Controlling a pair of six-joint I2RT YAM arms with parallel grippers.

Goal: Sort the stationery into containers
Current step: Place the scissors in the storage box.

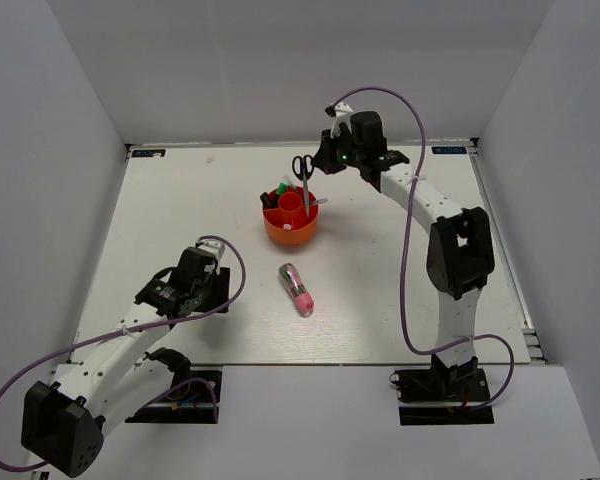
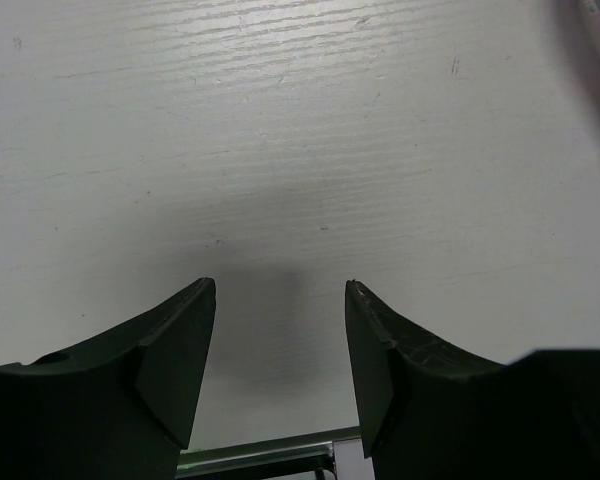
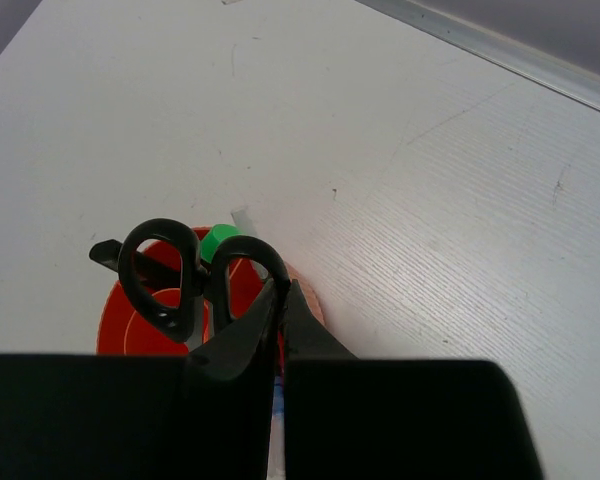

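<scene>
While most of the white table (image 1: 180, 200) is being left bare by the two arms, the left gripper (image 2: 280, 290) is being held low over bare tabletop at the front-left, its fingers being held apart with nothing between them. The right gripper (image 3: 282, 290) is being held out over the far middle with its fingers pressed fully together. Its tips are being rested against the right handle loop of the black-handled scissors (image 1: 302, 167), and whether that loop is actually being pinched can't be told tbh. The round orange-red organiser (image 1: 291, 232) is being shown mid-table with the scissors being stood in it blades-down, handles up top. Which compartment can't be made out. The chunky pink-and-green pen (image 1: 297, 289) is being shown flat on the table, near the organiser's front side but apart from it, pink end towards the arms. A green marker (image 1: 283, 187) is being held upright in the organiser's far-left part, just beside the scissors
</scene>
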